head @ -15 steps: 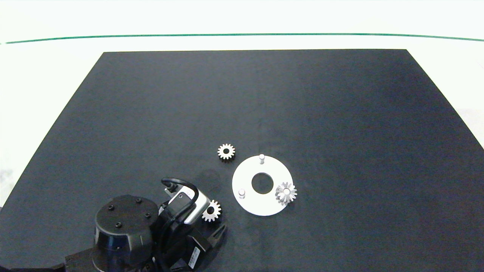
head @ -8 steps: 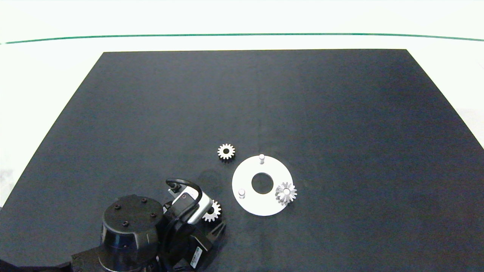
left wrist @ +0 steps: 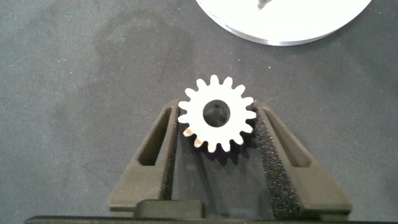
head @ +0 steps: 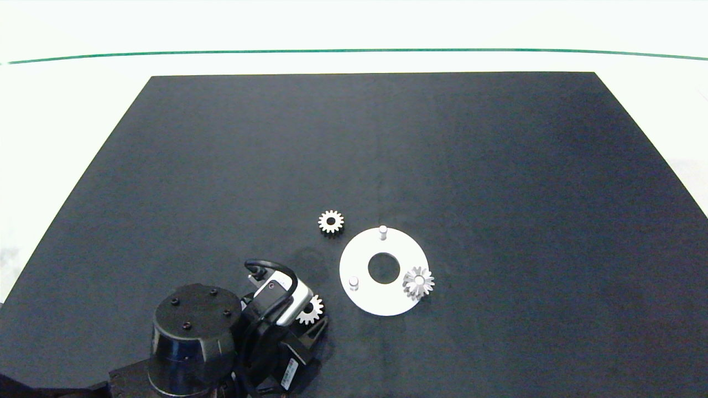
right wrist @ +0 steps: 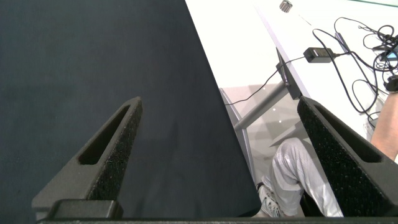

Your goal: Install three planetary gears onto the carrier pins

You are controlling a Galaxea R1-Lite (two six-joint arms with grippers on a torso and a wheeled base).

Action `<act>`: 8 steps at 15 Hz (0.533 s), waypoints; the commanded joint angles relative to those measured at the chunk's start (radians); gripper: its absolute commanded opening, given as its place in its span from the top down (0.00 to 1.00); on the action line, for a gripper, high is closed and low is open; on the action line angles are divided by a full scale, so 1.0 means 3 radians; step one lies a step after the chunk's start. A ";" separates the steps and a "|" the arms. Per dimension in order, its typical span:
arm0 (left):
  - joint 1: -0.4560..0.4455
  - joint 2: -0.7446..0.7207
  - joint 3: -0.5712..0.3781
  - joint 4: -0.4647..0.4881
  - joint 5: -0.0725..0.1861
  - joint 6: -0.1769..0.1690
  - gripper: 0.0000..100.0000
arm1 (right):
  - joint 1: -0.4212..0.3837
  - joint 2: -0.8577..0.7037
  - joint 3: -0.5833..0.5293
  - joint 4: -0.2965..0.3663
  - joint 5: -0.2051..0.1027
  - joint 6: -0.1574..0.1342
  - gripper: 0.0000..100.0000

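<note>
Your left tool (left wrist: 217, 134) has dropped lower over the past sec, fingers spread either side of the near gear (left wrist: 217, 114) on the surface by the disc (head: 359, 260), so squeeze next; right tool (right wrist: 230, 155) parked, spread.

a: the light is bright and even. the white table (head: 66, 138) around the dark mat (head: 376, 155) is washed out, almost no detail.

b: shadows are soft. a small dark one lies under the gear (left wrist: 216, 113) in the left wrist view. the green line (head: 354, 51) at the far edge bends a little, so some lens distortion.
</note>
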 commanded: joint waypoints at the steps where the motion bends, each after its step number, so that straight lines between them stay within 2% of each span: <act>1: 0.0001 0.0008 0.0002 -0.0022 0.0004 0.0005 0.61 | 0.0000 0.0014 -0.0022 0.0007 -0.0009 -0.0004 0.00; 8: 0.0001 0.0008 0.0012 -0.0022 0.0004 0.0005 0.76 | 0.0000 0.0019 -0.0042 0.0007 -0.0009 -0.0009 0.00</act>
